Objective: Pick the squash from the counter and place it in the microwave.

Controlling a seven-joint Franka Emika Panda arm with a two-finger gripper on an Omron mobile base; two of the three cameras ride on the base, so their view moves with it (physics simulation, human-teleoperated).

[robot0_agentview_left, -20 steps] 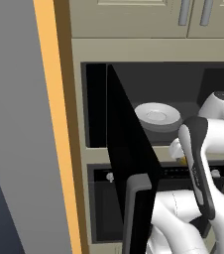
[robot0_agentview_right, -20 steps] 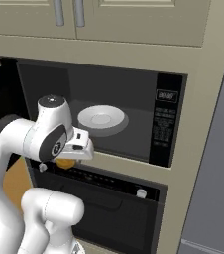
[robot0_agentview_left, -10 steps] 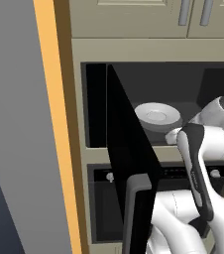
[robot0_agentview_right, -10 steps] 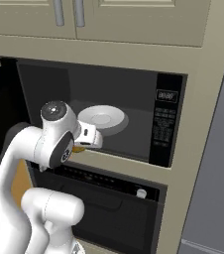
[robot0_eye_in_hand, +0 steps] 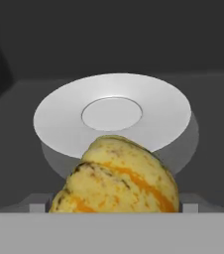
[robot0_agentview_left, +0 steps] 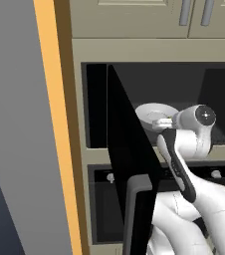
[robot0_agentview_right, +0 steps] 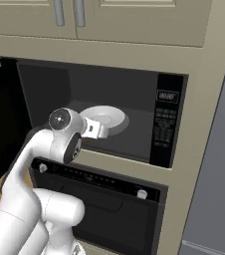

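While my pincer (robot0_eye_in_hand: 115, 211) reaches into microwave (robot0_agentview_right: 134, 99), fingers clamped on squash (robot0_eye_in_hand: 116, 178), near white plate (robot0_eye_in_hand: 112, 114).

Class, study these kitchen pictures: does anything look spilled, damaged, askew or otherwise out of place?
Nothing stands out. The microwave door is open, its white plate sits level and bare, and the squash, close before the hand camera, looks whole.

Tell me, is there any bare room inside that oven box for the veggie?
The white plate in the microwave is bare, with dark floor around it to the side walls. It is crowded only at the front, where the claw brings in the squash.
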